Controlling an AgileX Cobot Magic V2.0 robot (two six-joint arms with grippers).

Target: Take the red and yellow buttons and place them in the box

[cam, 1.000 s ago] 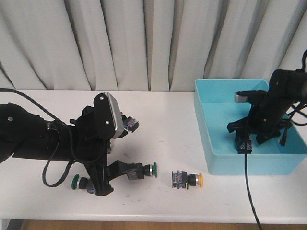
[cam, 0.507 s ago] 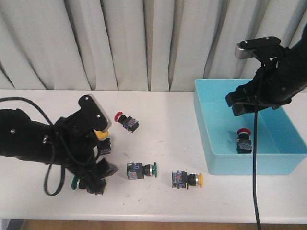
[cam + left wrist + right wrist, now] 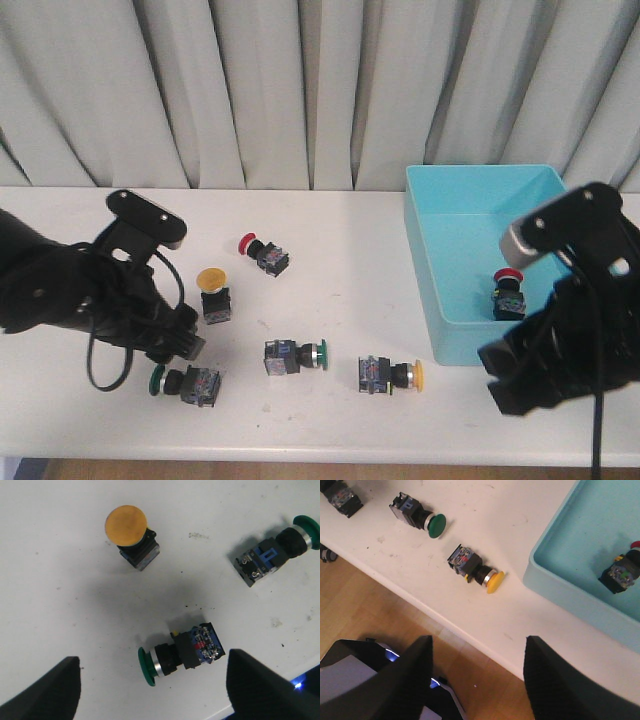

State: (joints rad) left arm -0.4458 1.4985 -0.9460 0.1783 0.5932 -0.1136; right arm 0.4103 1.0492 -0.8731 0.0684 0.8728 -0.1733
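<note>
Red button (image 3: 508, 272) lies in the box (image 3: 470, 205); five more wait outside. Both my grippers are apart, holding nothing.

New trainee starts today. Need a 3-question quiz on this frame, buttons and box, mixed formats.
1. How many buttons lie inside the box?
2. True or false: the left gripper is shut on a green button.
3. Which button on the table lies nearest the box? A) red button B) yellow button lying on its side C) upright yellow button

Key
1. One, the red-capped button.
2. False: it is open and holds nothing, with the green button on the table below its fingers.
3. B, the yellow button lying on its side.
</note>
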